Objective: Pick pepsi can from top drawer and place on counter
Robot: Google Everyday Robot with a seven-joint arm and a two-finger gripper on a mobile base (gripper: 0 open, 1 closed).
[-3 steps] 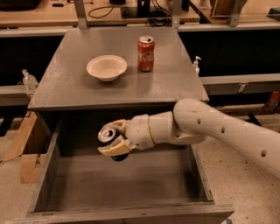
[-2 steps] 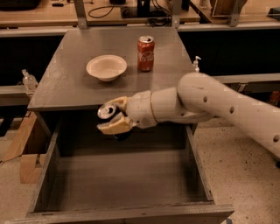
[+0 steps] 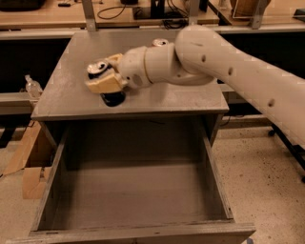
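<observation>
My gripper (image 3: 106, 78) is shut on the pepsi can (image 3: 110, 97), a dark can with a silver top (image 3: 97, 67). It holds the can over the front left part of the grey counter (image 3: 62, 95), the can's base well above the surface. The top drawer (image 3: 138, 190) stands pulled out below the counter, and nothing shows inside it. My white arm (image 3: 228, 62) reaches in from the right and crosses the counter.
The top of a red Coca-Cola can (image 3: 160, 42) peeks out behind my arm at the counter's back; the arm covers the rest of the counter's middle. A cardboard box (image 3: 28, 162) lies on the floor at the left. Wooden desks (image 3: 124, 14) stand behind.
My gripper has lifted the pepsi can up out of the drawer and carried it over the counter's front left part. The arm now covers the white bowl.
</observation>
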